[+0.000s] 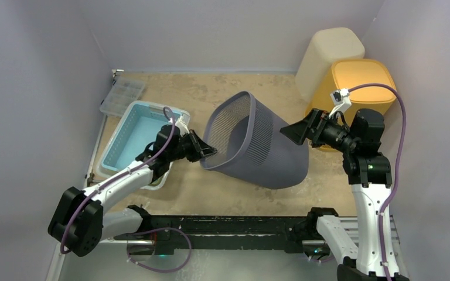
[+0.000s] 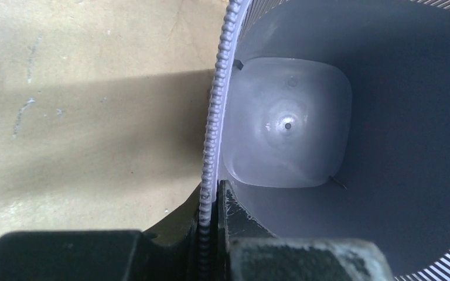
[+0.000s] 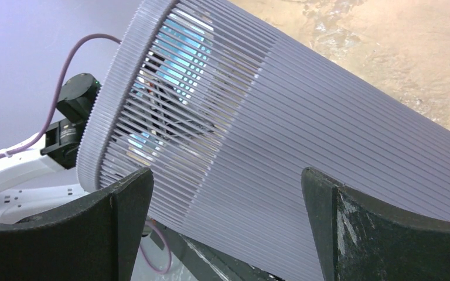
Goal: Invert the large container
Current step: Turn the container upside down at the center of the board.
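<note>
While holding large container [image 1: 258, 146] tipped, mouth leftward, long axis roughly left-right, pinches rim in left gripper [image 1: 208, 152] on low outstretched arm, right gripper [image 1: 297, 130] spread wide beside base.

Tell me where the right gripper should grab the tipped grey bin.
Probably the rim at its raised far side, from above, one finger inside the mouth. The bin is wider than the open right gripper; the left gripper pinches the thin rim likewise.
</note>
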You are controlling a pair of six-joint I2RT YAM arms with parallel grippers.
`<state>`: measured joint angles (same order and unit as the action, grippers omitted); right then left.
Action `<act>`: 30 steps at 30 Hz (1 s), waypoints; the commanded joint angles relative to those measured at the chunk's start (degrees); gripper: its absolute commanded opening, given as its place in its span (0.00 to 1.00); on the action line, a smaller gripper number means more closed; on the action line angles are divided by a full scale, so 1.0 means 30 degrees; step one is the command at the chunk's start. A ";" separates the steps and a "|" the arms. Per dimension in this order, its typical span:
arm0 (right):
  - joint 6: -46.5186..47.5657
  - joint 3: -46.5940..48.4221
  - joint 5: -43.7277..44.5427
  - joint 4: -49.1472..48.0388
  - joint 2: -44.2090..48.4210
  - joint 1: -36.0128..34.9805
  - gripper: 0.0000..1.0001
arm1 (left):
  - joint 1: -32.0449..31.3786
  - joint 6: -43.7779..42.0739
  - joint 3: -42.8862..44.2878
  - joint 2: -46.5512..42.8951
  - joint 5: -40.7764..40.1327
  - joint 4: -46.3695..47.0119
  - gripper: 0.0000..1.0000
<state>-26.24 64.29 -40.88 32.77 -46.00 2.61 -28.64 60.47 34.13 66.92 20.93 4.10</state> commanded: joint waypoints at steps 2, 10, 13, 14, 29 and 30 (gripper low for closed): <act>0.0044 0.0703 -0.1722 -0.0899 0.0116 -0.0052 0.99 | -0.1599 0.0580 -0.0519 0.0702 -0.2105 0.2313 0.00; 0.0880 0.0464 -0.2173 -0.0125 -0.0017 -0.0050 0.99 | -0.2569 0.1414 -0.1594 0.2085 -0.3582 0.3432 0.05; 0.1183 0.0418 -0.2527 -0.0036 0.0094 -0.0065 0.99 | -0.2569 0.1436 -0.1736 0.2501 -0.3874 0.3375 0.11; 0.1385 0.0424 -0.2630 0.0075 0.0109 -0.0074 0.99 | -0.2594 0.1396 -0.1697 0.2644 -0.3944 0.3240 0.13; 0.2705 0.0169 -0.2996 0.0999 -0.0135 -0.0050 0.99 | -0.2564 0.0102 -0.0991 0.3798 -0.4644 0.0696 0.34; 0.2732 0.0140 -0.3033 0.1025 -0.0158 -0.0050 0.99 | -0.2583 -0.0020 -0.0834 0.3798 -0.4722 0.0422 0.36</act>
<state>-19.75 64.27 -47.77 35.57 -46.28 2.61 -36.14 63.94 29.98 77.97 9.96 10.09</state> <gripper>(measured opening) 0.984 0.336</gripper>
